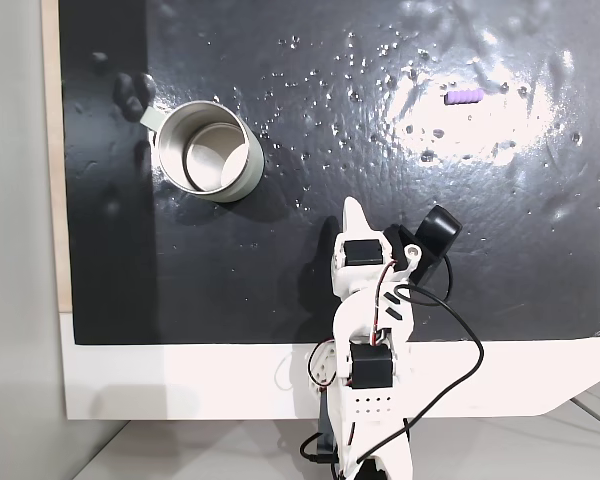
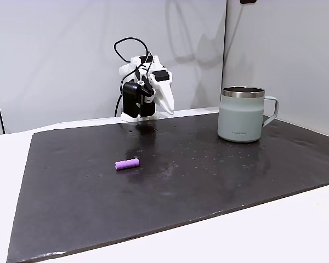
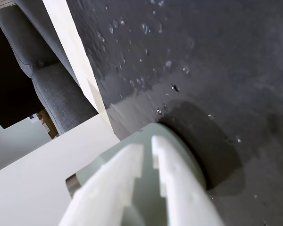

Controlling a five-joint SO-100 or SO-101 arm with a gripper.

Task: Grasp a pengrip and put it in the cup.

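The purple pengrip point(image 1: 463, 97) lies on its side on the black mat, far from the cup, also seen in the other fixed view point(image 2: 126, 164). The pale grey-green cup point(image 1: 205, 150) stands upright with nothing visible inside, handle to the side point(image 2: 241, 115). My gripper point(image 1: 353, 208) is folded back near the arm's base at the mat's edge, hanging above the mat point(image 2: 167, 107), well apart from both. In the wrist view its white fingertips point(image 3: 147, 143) are shut together with nothing between them, and the cup point(image 3: 188, 155) shows just beyond them.
The black mat point(image 1: 330, 150) has a bumpy, shiny surface and covers most of the white table point(image 1: 180, 380). A black cable point(image 1: 460, 340) loops beside the arm. A grey sofa point(image 3: 47, 70) shows past the table's edge in the wrist view.
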